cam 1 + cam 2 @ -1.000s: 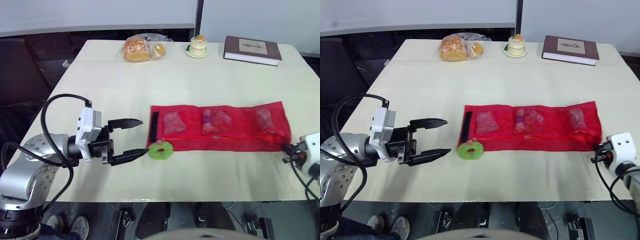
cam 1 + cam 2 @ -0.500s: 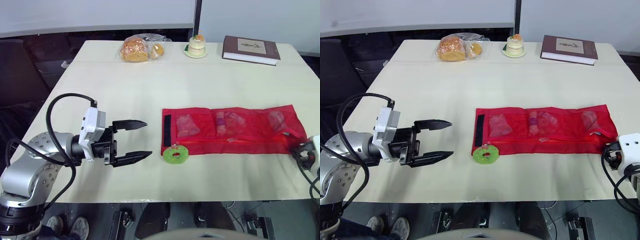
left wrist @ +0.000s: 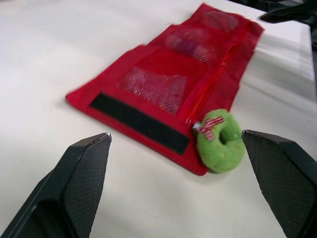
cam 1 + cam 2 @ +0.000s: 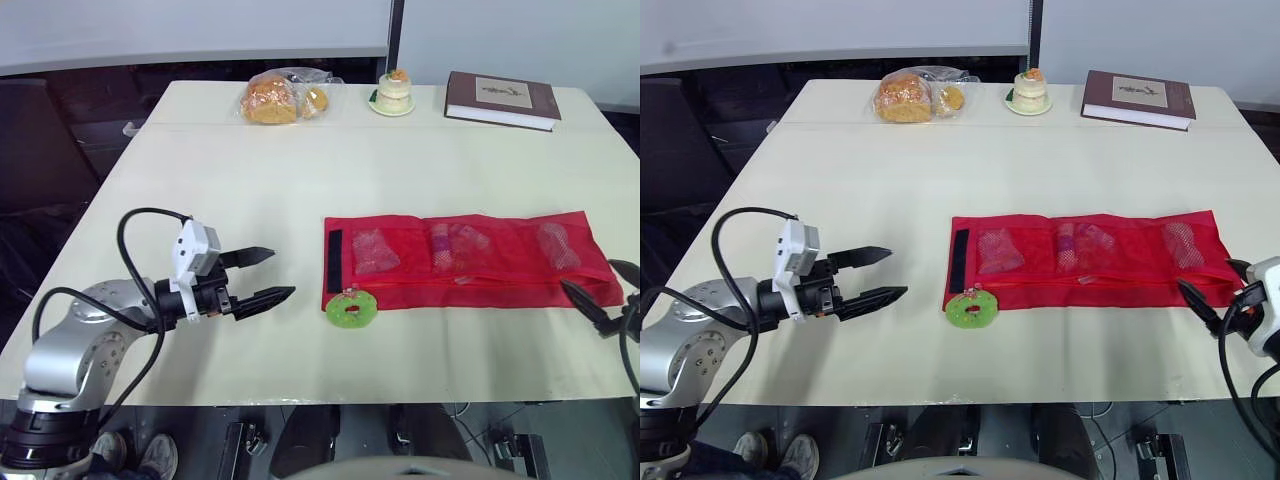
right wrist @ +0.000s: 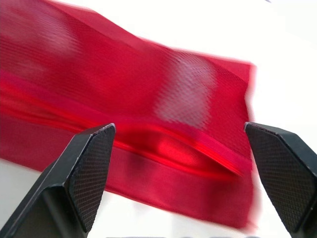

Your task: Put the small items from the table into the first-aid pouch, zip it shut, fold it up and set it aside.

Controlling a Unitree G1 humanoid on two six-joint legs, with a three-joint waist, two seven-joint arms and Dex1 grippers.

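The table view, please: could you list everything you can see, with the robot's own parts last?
table: 1, cream, under everything
first-aid pouch: 1, red mesh, flat and unfolded, near right; black strip at its left end
green ring: 1, green with ribbon, at the pouch's near left corner
bread bag: 1, clear, far edge, left
small cake: 1, cream, far edge, middle
book: 1, brown, far right corner
left gripper: 1, black, open, left of the ring
right gripper: 1, black, open, at the pouch's right end
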